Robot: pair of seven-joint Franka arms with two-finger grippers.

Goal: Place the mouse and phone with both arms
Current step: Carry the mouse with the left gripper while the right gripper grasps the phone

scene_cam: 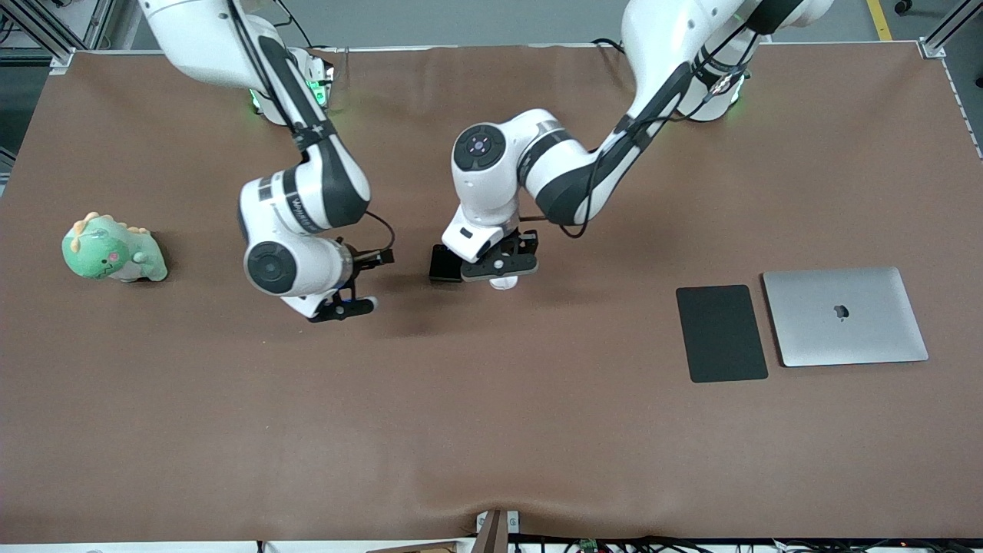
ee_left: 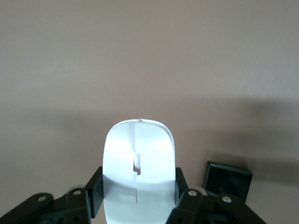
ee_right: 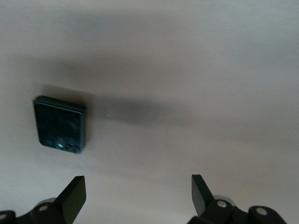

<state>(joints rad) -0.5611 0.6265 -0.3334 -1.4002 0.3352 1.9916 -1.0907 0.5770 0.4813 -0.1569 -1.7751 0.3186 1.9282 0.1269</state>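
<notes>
The white mouse [ee_left: 139,168] sits between the fingers of my left gripper [ee_left: 138,189], which is shut on its sides. In the front view only a bit of the mouse [scene_cam: 504,283] shows under the left gripper [scene_cam: 501,270], low at mid-table. The mouse is held up off the cloth. The glossy black phone [scene_cam: 443,263] lies flat beside it, toward the right arm's end, and the phone [ee_left: 227,181] also shows in the left wrist view. My right gripper [scene_cam: 343,306] hangs open over bare cloth. The right gripper [ee_right: 138,191] holds nothing, and the phone [ee_right: 60,125] lies apart from it.
A dark grey mat [scene_cam: 721,332] and a closed silver laptop [scene_cam: 845,316] lie side by side toward the left arm's end. A green dinosaur plush [scene_cam: 113,250] stands toward the right arm's end. Brown cloth covers the whole table [scene_cam: 491,430].
</notes>
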